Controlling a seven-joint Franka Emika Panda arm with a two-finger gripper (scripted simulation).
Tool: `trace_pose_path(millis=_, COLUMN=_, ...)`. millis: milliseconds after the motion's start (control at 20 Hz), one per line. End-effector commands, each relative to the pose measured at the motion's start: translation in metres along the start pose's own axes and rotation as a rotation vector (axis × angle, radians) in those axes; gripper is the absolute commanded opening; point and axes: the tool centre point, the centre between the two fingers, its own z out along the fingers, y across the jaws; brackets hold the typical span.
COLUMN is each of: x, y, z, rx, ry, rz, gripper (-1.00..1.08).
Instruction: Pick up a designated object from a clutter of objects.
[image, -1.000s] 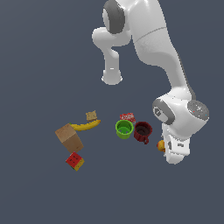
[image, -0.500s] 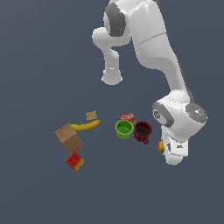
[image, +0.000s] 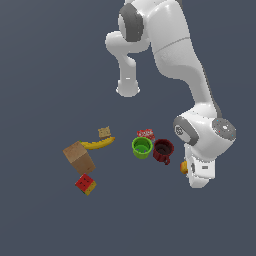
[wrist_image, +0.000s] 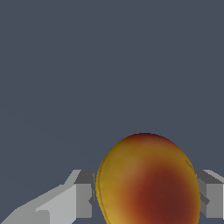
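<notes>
Fruit: round peach-like fruit (wrist_image: 148, 180) lies on the tabletop (image: 45, 70), just beside the dark red mug (image: 163, 150).
Hand: hand (wrist_image: 146, 197) straddles the fruit, fingers (wrist_image: 83, 199) seemingly touching; firm grip uncertain.

Flat, plain dark grey-blue floor (image: 45, 75), unmarked. Scattered across it, from the exterior view's left: brown box (image: 78, 157), tilted; just below, red cube with dark marks and a yellow side (image: 86, 184); yellow banana (image: 97, 144) beside the box's upper corner, with small tan cube (image: 104, 132) touching its far side. Toward the middle, green cup (image: 142, 147) and dark red mug (image: 163, 150) side by side, red-white can (image: 145, 133) just behind. Further right, round orange fruit (image: 184, 167), mostly hidden; contact with floor not discernible.
</notes>
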Motion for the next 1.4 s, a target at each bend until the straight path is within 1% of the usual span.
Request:
trace_pose_path(millis=0, x=-0.001, y=0.0, z=-0.002, rx=-0.001, ry=0.0, rz=0.001, gripper=-1.0)
trace_pose_path(millis=300, x=-0.009, y=-0.006, z=-0.016, rx=-0.001, ry=0.0, rz=0.001, gripper=-1.0)
trace_pose_path(millis=600, x=-0.025, y=-0.018, z=-0.043, rx=-0.002, ry=-0.001, rz=0.001, gripper=-1.0)
trace_pose_path(millis=1350, x=-0.084, y=-0.065, z=-0.15, rx=-0.003, ry=-0.004, rz=0.002, gripper=-1.0)
